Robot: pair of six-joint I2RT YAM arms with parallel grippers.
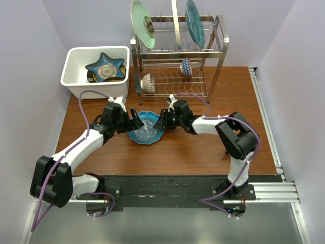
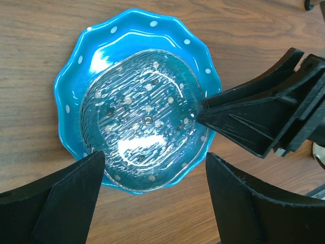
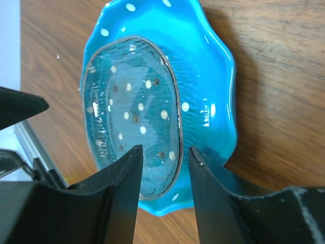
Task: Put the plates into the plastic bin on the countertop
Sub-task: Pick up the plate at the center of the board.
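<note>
Plate lies on table; bin stands behind it to the left. Left gripper gapes wide at plate's left; right gripper half-open astride plate's right rim.

Lab test booth, white walls, dish rack

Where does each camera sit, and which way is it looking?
Top external: above and behind the arms, looking down on the table, the blue dotted plate, the white bin and the rack; both whole arms show.
Left wrist: on the left arm, looking down at the plate; the left gripper frames it, the right gripper shows at right.
Right wrist: on the right arm, looking down at the plate's rim between the right gripper's fingers.
Shared: all three see the plate.
</note>
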